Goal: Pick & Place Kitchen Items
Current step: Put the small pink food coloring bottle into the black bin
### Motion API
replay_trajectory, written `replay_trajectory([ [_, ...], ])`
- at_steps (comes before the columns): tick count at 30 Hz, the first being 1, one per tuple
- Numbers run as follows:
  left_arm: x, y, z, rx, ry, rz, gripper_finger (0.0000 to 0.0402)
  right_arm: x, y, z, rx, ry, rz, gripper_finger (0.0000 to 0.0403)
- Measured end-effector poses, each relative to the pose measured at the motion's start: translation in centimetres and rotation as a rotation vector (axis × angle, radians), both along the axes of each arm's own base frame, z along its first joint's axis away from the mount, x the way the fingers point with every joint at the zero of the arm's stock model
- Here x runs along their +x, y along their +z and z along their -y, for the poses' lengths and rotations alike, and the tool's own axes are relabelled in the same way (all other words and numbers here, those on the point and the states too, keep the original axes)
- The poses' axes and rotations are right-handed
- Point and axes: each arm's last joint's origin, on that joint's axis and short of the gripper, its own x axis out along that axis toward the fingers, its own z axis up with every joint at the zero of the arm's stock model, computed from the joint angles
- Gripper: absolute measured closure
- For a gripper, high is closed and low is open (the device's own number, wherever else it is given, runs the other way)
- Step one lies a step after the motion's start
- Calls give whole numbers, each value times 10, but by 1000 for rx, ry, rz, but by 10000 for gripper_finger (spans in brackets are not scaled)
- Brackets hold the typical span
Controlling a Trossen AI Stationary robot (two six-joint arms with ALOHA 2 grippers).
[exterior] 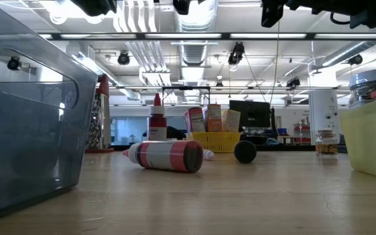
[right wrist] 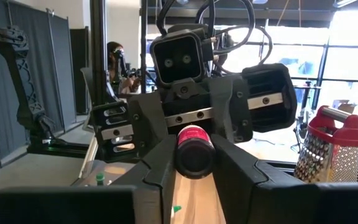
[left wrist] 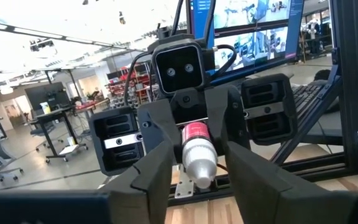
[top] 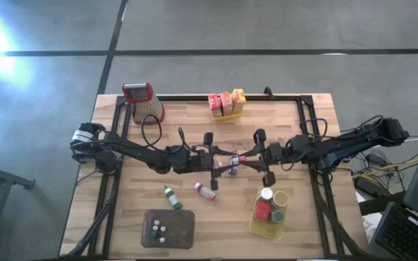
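High view: yellow basket (top: 255, 222) holds jars (top: 273, 196), red block (top: 263, 211).

Two baskets (top: 226, 116), one grater (top: 144, 101), one tray (top: 183, 228)

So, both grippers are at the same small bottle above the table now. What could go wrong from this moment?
1. The handover may slip: the right gripper holds the red-banded bottle and the left gripper is still closing on its cap end, high above the table. If one releases before the other grips firmly, it could fall.
2. A dropped bottle could roll, as the red-and-white bottle lying on its side suggests.
3. The two grippers are very close and could collide.
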Motion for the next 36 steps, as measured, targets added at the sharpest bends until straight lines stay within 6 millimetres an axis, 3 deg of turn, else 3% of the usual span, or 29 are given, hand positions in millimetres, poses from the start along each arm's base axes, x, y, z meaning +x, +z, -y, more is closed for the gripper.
replay_trajectory([
  [9, 0, 0, 0, -4, -10, 1, 296, 0, 0, 0, -4, 1, 4, 333],
  [13, 0, 0, 0, -5, -16, 2, 311, 0, 0, 0, -3, 2, 4, 320],
  [25, 0, 0, 1, -18, -47, 4, 320, 0, 0, 0, 17, 5, 0, 330],
  [36, 0, 0, 1, -17, -47, -3, 321, -3, 1, 0, 33, 13, -19, 228],
])
